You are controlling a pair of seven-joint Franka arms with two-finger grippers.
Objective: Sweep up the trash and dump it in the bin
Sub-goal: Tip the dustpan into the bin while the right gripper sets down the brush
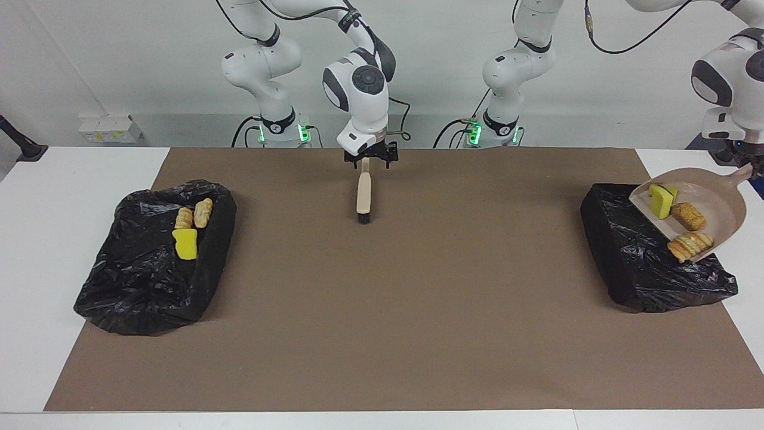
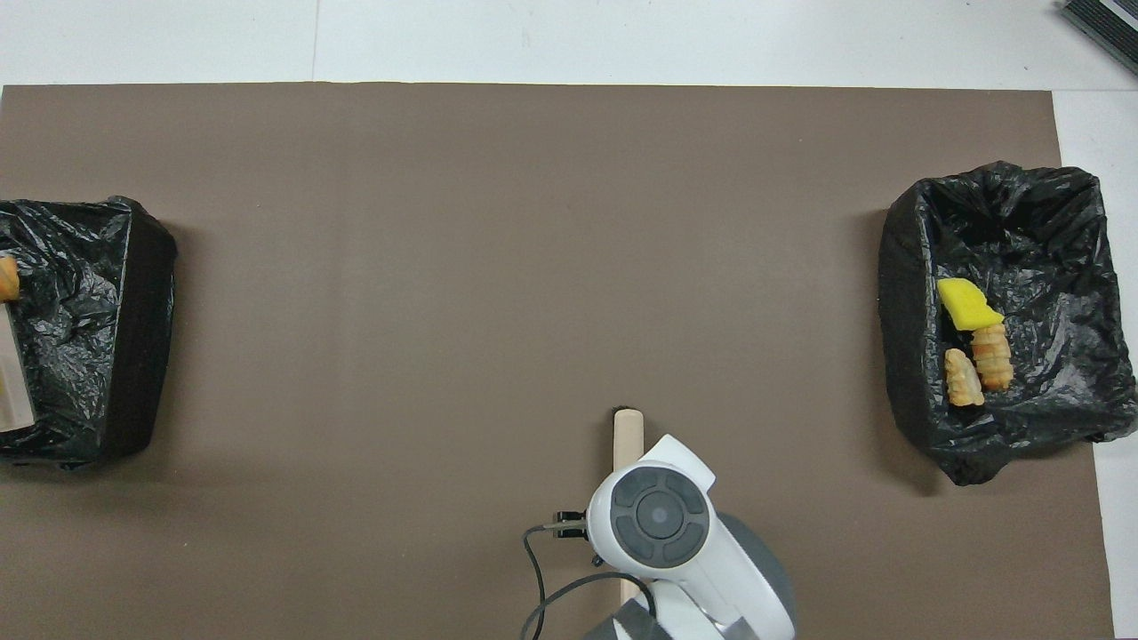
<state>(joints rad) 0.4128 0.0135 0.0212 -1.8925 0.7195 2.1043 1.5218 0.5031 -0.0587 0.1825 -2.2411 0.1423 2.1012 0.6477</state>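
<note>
My left gripper [image 1: 742,160] is shut on the handle of the beige dustpan [image 1: 719,200], which it holds tilted over the black-bagged bin [image 1: 638,263] at the left arm's end of the table. In the pan lie three pieces of trash: a green-and-yellow sponge [image 1: 661,200], a brown lump [image 1: 687,216] and a bread lump [image 1: 690,245] at the lip. My right gripper [image 1: 370,161] stands open over the handle end of the brush [image 1: 364,197], which lies on the mat with its bristles pointing away from the robots. Overhead, only the pan's edge [image 2: 12,378] shows.
A second black-bagged bin [image 1: 137,280] sits at the right arm's end of the table and holds a yellow sponge [image 1: 186,245] and two bread lumps [image 1: 184,218]. A brown mat [image 1: 382,310] covers the table between the bins.
</note>
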